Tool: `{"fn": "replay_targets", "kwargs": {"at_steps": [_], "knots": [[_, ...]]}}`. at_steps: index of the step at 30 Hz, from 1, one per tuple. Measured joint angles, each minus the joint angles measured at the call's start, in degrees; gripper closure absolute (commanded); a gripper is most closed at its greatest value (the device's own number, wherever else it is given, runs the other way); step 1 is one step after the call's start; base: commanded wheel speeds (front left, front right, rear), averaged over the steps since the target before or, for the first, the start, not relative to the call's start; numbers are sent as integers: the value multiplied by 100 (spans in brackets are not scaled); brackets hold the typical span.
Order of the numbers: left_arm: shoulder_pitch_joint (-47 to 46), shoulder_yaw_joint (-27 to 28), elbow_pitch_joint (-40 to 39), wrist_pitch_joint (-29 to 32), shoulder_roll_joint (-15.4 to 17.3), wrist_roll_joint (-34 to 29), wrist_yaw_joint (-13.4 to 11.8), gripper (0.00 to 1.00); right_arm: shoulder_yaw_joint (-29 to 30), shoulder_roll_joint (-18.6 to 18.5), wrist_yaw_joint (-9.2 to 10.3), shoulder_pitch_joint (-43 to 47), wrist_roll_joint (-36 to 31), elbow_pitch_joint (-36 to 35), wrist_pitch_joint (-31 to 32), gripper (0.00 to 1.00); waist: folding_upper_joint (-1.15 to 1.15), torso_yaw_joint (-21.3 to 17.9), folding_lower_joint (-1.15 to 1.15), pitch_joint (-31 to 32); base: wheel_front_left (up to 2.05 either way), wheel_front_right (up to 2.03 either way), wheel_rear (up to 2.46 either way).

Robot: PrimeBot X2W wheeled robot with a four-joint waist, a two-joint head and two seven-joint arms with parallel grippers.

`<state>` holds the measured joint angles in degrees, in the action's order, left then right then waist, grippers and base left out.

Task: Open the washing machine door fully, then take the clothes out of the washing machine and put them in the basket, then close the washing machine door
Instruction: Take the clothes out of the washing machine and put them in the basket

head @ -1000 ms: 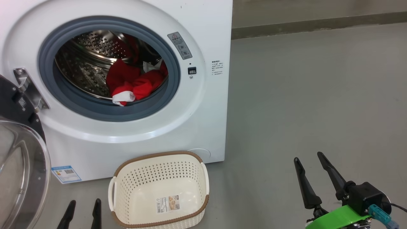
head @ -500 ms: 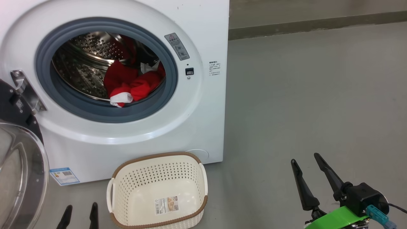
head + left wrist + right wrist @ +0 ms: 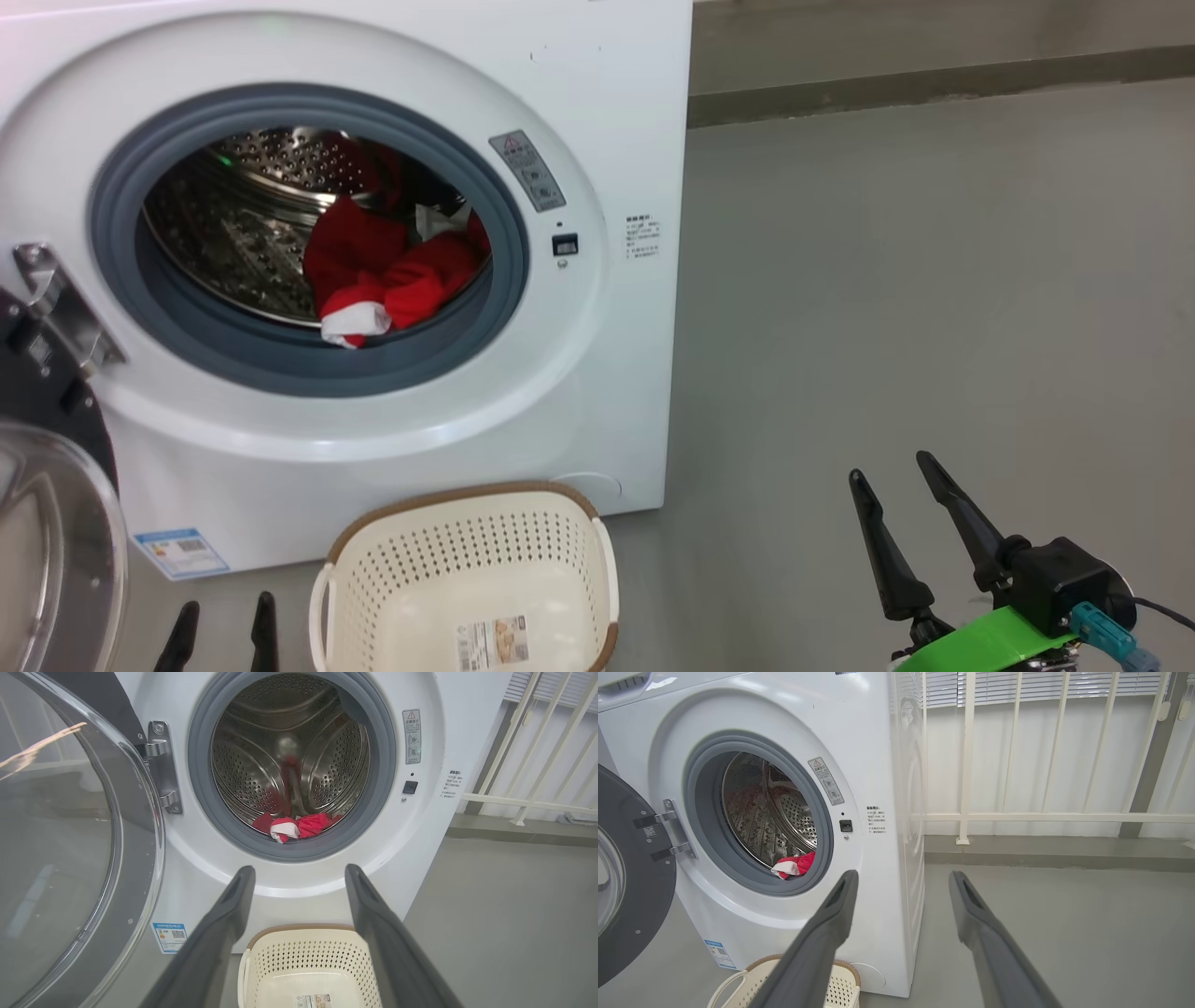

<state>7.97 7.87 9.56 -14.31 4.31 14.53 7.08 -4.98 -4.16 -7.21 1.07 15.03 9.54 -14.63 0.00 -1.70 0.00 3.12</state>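
The white washing machine [image 3: 392, 439] stands with its door [image 3: 51, 523] swung wide to the left, glass bowl [image 3: 56, 835] facing out. Red clothes [image 3: 383, 271] with a white cuff lie at the front of the steel drum [image 3: 289, 756], also seen as clothes [image 3: 299, 826] and clothes [image 3: 796, 865]. The cream basket [image 3: 467, 579] sits empty on the floor below the opening. My left gripper [image 3: 222, 621] is open, low, left of the basket. My right gripper [image 3: 887, 471] is open over bare floor, right of the machine. Neither holds anything.
Grey floor [image 3: 934, 280] stretches to the right of the machine. A low kerb and a white railing [image 3: 1017, 816] run along the back. The open door takes up the space at the left of the machine front.
The head camera has shifted, so the machine and basket sit lower in view. Both grippers stay open and move along with me.
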Motion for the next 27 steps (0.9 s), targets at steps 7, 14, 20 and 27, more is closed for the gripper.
{"fn": "replay_targets", "kwargs": {"at_steps": [7,14,20,27], "knots": [[-5,40,-31,0,-29,33,1,0,0,1,0,-4,1,59,0,0,0,13,0,3,181,-181,-1],[-4,21,-12,0,-27,32,2,0,3,2,0,-5,1,60,0,0,0,34,0,35,87,-87,0],[-4,12,-10,0,-27,22,2,0,3,2,0,-4,1,51,0,0,0,49,0,71,6,-6,0],[-3,5,-14,1,-29,11,3,0,3,2,0,-4,1,44,0,0,0,57,0,74,0,0,0]]}}
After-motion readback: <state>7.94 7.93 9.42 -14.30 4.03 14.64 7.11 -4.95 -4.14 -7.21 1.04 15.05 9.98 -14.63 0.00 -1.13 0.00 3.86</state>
